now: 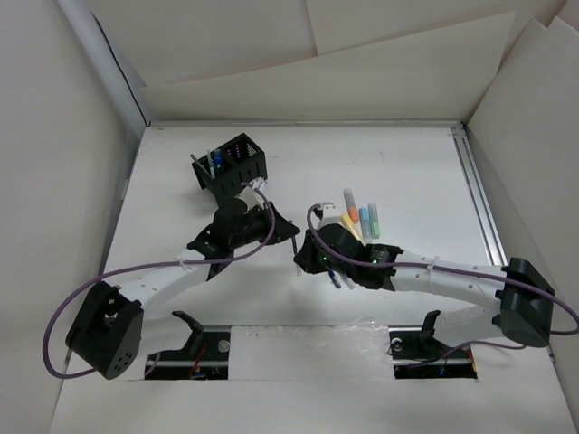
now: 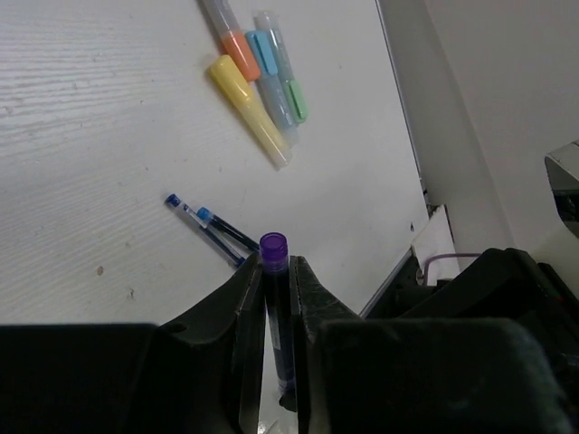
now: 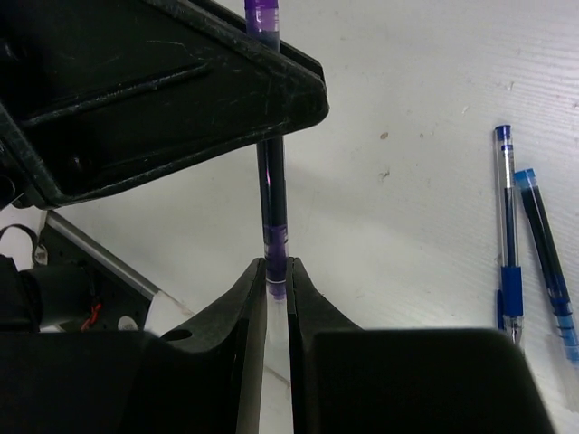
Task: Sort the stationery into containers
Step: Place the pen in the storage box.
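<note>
Left claw (image 2: 275,273), right claw (image 3: 276,271) — both pinching one purple-capped pen (image 3: 271,185)

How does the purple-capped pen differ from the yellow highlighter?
The purple-capped pen is thin and dark; the yellow highlighter is thicker and pastel. The pen is clamped by the left end effector and right end effector; the highlighter lies on the table. Both are unsorted.

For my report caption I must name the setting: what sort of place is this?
Probably a lab robot test cell: white boards enclose the table, and a left arm and a right arm are mounted at its near edge, both gripping one purple-capped pen.
</note>
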